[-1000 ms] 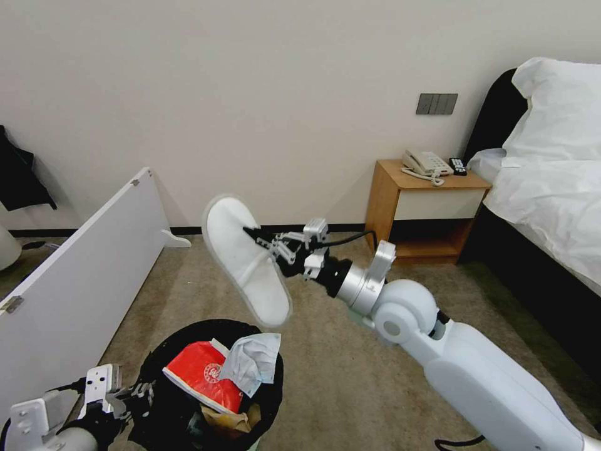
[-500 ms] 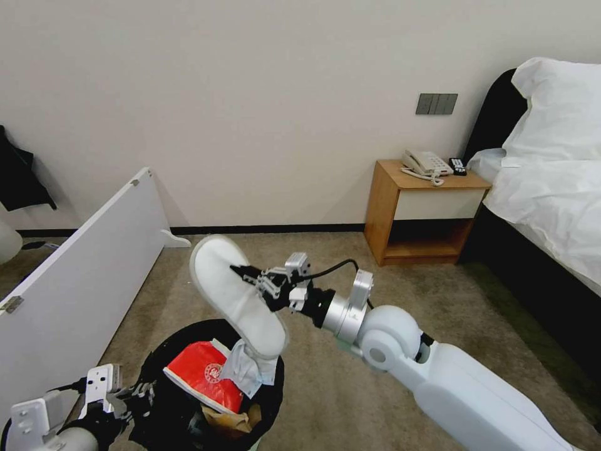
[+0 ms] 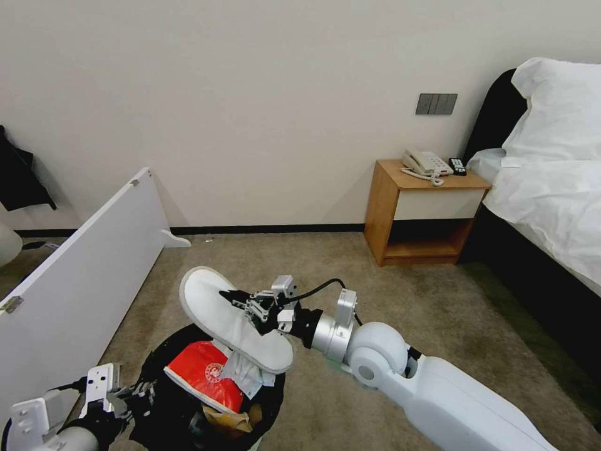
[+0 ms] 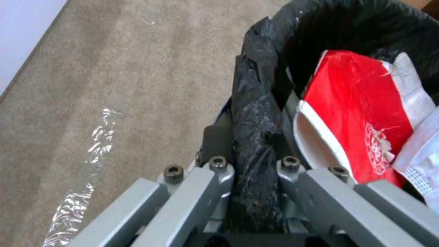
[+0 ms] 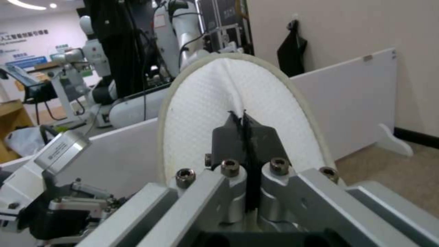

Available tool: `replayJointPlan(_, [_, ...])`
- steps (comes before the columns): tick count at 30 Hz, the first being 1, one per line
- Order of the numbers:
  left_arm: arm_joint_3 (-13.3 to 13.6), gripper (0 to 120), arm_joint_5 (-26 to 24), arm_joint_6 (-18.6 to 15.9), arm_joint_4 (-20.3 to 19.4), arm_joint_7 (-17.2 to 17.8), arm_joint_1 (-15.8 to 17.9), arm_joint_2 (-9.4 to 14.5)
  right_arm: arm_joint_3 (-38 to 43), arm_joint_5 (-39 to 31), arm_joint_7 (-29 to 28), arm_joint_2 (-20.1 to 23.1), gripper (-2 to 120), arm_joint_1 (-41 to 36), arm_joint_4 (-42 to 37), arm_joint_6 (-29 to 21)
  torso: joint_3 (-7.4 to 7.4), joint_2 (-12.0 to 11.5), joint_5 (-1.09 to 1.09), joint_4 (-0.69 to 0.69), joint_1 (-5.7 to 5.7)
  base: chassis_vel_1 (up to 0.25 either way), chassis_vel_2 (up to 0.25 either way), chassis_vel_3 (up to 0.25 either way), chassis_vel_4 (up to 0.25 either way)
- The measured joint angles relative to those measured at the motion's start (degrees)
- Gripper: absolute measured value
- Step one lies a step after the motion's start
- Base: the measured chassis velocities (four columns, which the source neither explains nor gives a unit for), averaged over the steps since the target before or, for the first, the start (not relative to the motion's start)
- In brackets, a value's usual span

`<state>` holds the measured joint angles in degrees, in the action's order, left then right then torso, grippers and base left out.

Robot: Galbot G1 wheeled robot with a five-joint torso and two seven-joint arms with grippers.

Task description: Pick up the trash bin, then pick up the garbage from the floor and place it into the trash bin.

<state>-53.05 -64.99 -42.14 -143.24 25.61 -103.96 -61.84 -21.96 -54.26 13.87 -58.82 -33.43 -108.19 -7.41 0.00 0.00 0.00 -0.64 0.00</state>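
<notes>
White slipper (image 3: 233, 318) pinched in right gripper (image 3: 233, 297).

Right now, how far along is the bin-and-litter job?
Done: the left gripper is clamped on the trash bin rim, and a red-white packet and face mask are inside. In hand: the right gripper pinches a white slipper tilted above the bin's mouth, not yet released. Left: dropping it in; the carpet in view still shows a clear plastic wrapper.

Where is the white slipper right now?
The slipper is in the head view's lower middle, pinched in the right gripper just over the trash bin, its lower end above the face mask.
</notes>
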Motion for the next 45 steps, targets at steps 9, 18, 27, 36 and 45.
replayJointPlan(9, [-0.23, 4, -0.36, 0.00, 0.00, -0.02, 0.10, 0.25, -1.71, 0.07, -0.24, -0.85, 0, -0.20, 0.30, 0.05, 0.00, 0.00, 0.00, 0.00, 0.00, 0.000, 0.000, 0.000, 0.000])
replayJointPlan(18, [-0.47, 4, -0.74, 0.00, 0.00, -0.02, 0.35, 0.44, -4.18, -0.14, -0.63, -1.33, 0, 0.01, 0.29, 0.09, 0.00, 0.00, 0.00, 0.00, 0.00, 0.000, 0.000, 0.000, 0.000])
replayJointPlan(27, [-0.58, 4, -0.92, 0.00, 0.00, 0.05, 0.39, 0.52, -5.04, -0.16, -1.01, -0.52, 0, -0.46, 0.12, 0.10, 0.00, 0.00, 0.00, 0.00, 0.00, 0.000, 0.000, 0.000, 0.000])
replayJointPlan(36, [-0.64, 4, -1.00, 0.00, 0.00, 0.16, 0.43, 0.54, -5.58, -0.10, -1.20, 0.15, 0, -1.04, 0.15, 0.10, 0.00, 0.00, 0.00, 0.00, 0.00, 0.000, 0.000, 0.000, 0.000])
replayJointPlan(45, [-0.89, 4, -1.36, -0.01, 0.00, 0.26, 0.33, 0.65, -7.31, -0.64, -1.43, 0.58, 0, -0.65, -0.04, 0.10, 0.00, 0.00, 0.00, 0.00, 0.00, 0.000, 0.000, 0.000, 0.000])
